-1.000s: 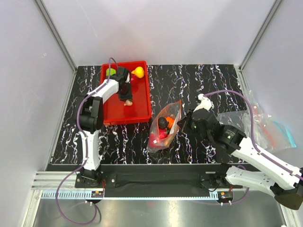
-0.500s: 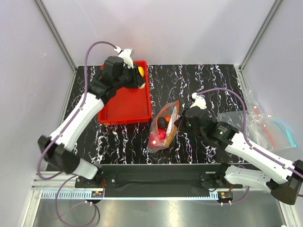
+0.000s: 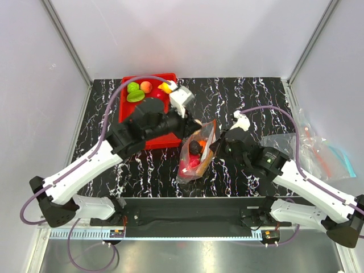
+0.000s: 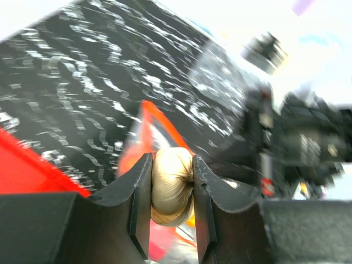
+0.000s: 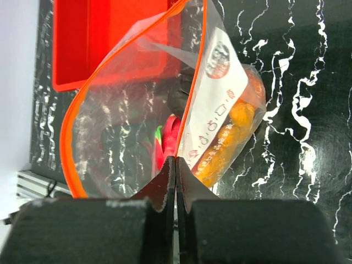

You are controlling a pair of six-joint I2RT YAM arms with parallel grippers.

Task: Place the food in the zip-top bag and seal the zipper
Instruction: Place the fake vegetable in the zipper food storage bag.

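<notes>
Across the black marbled worktop (image 3: 250, 96) two arms reach in from the near edge, the left arm (image 3: 85, 168) slanting over the near right corner of the tray and the right arm (image 3: 301, 179) coming in from the near right corner. One red tray (image 3: 149, 76) sits against the far edge, left of the middle. A loose heap of spare clear bags (image 3: 296, 139) lies at the right edge, one of them blue-tinted; how many there are I cannot tell. One zip-top bag (image 5: 126, 126) lies near the middle of the near edge, just right of the tray's near right corner, with its mouth gaping. The right gripper (image 5: 176, 162) is clenched on the bag's rim, jaws pressed together on the plastic. The left gripper (image 4: 170, 165) grasps one tan piece (image 4: 171, 190) and hangs just above the bag's mouth. At the tray's far end lie what look like two green pieces (image 3: 135, 94), one peach-orange piece (image 3: 147, 85), one red piece (image 3: 157, 93) and one yellow piece (image 3: 165, 87). At least three pieces show through the bag: one orange (image 5: 231, 129), one red (image 5: 171, 135) and one dark (image 5: 179, 93). The single orange-red zipper (image 5: 192, 88) is unsealed.
</notes>
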